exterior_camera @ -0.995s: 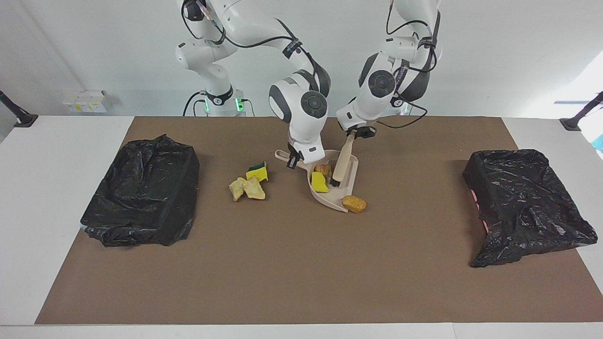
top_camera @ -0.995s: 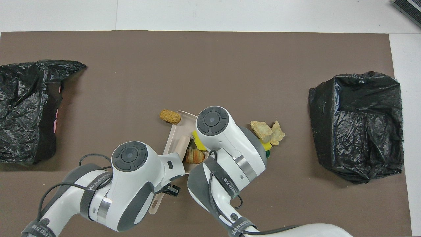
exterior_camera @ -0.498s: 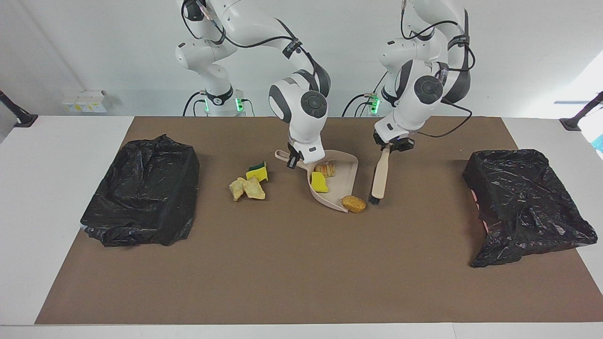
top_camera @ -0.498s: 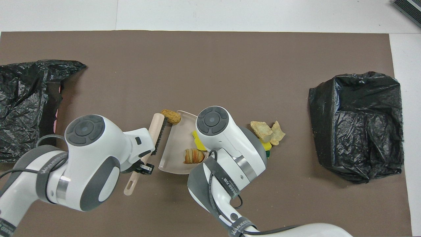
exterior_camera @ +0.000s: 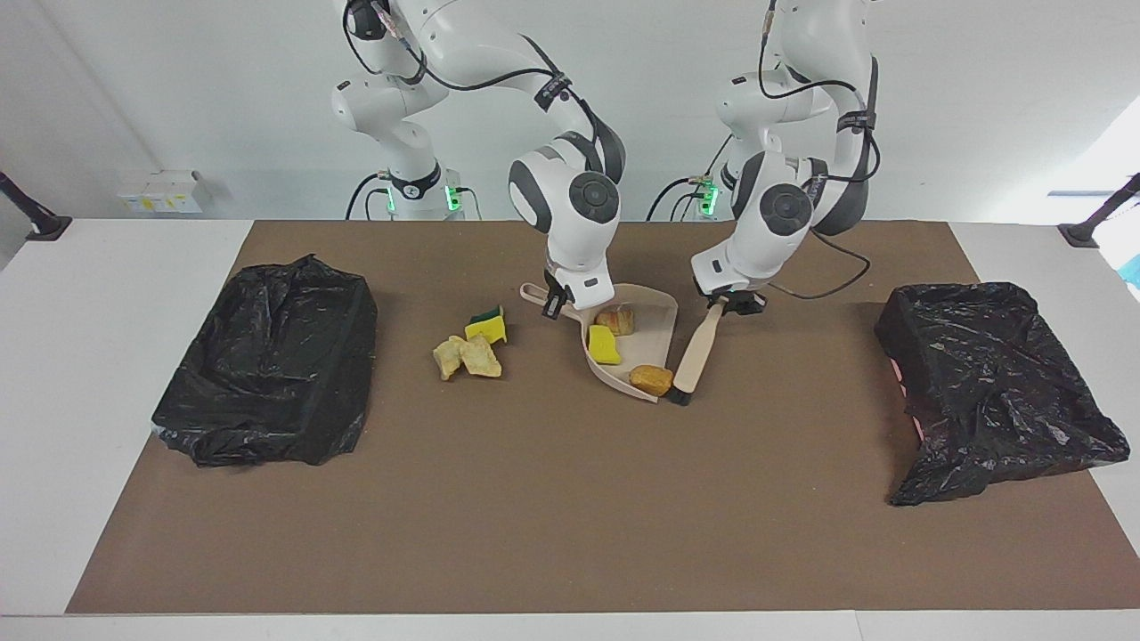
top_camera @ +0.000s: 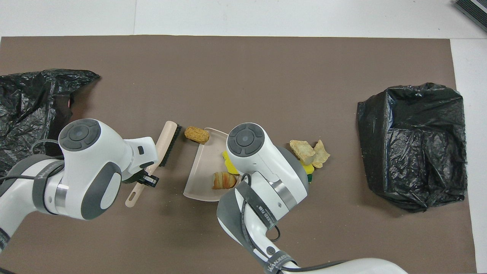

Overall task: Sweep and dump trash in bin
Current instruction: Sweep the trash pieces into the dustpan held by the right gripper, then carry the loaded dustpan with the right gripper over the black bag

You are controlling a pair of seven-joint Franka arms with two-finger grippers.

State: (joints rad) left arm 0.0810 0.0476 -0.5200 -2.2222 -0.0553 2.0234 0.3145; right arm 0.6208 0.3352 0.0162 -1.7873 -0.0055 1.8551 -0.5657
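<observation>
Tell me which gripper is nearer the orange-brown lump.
Left. The left gripper holds the brush, whose bristles sit beside the lump; the right gripper grips the dustpan handle.

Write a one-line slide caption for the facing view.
Left hand angles brush beside orange-brown lump at dustpan lip; right hand holds dustpan handle.
</observation>
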